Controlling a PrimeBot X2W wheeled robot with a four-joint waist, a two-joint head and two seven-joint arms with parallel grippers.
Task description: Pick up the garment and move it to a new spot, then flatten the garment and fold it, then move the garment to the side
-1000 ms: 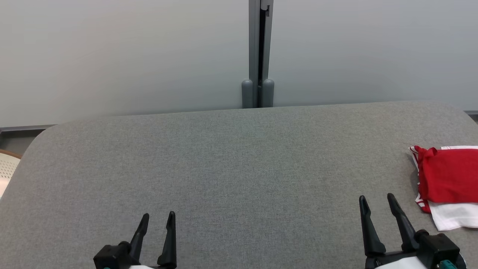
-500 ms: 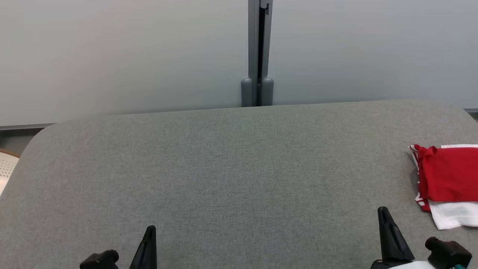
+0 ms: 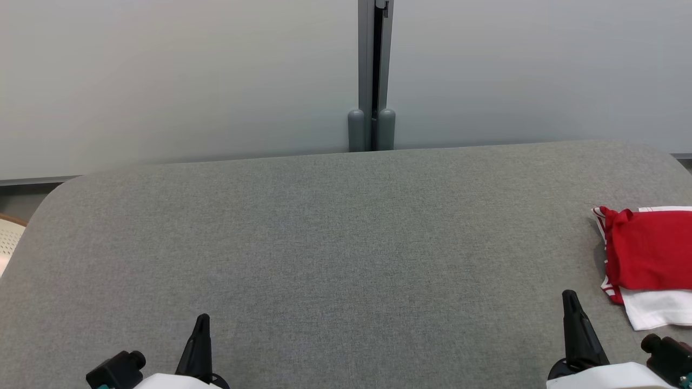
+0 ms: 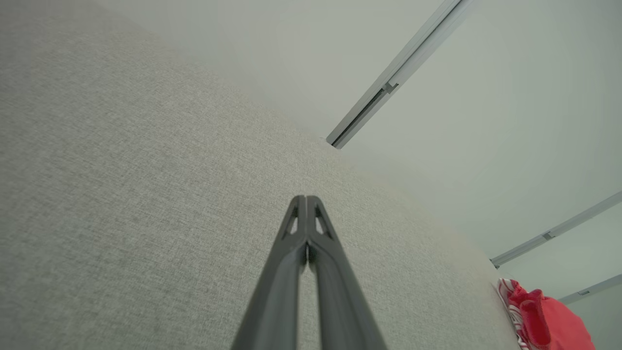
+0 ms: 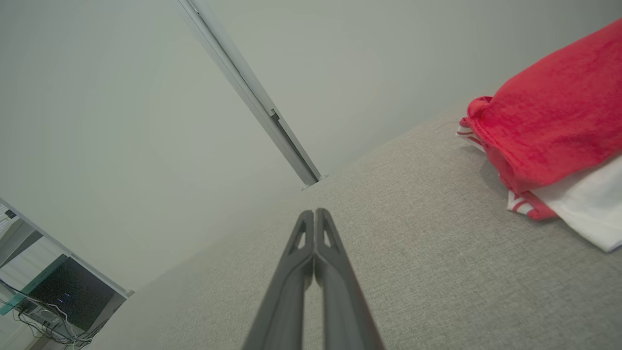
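The garment (image 3: pixel 646 262) is red and white and lies folded at the right edge of the grey table (image 3: pixel 346 243); the head view's frame cuts off its right part. It also shows in the right wrist view as the garment (image 5: pixel 549 126) and low at the right in the left wrist view as the garment (image 4: pixel 544 318). My right gripper (image 3: pixel 570 302) is shut and holds nothing, standing left of and nearer than the cloth, apart from it. Near the front left my left gripper (image 3: pixel 201 323) is shut too, its fingers (image 4: pixel 306 228) pressed together over bare table.
A pale wall with a grey vertical post (image 3: pixel 372 75) runs behind the table's far edge. Part of a white perforated chair (image 3: pixel 8 240) shows past the table's left corner. Dark equipment with cables (image 5: pixel 63 296) stands beyond the table in the right wrist view.
Both grippers have gone from open to shut and drawn back toward the bottom edge. The garment has stayed in place; the camera has tilted slightly.
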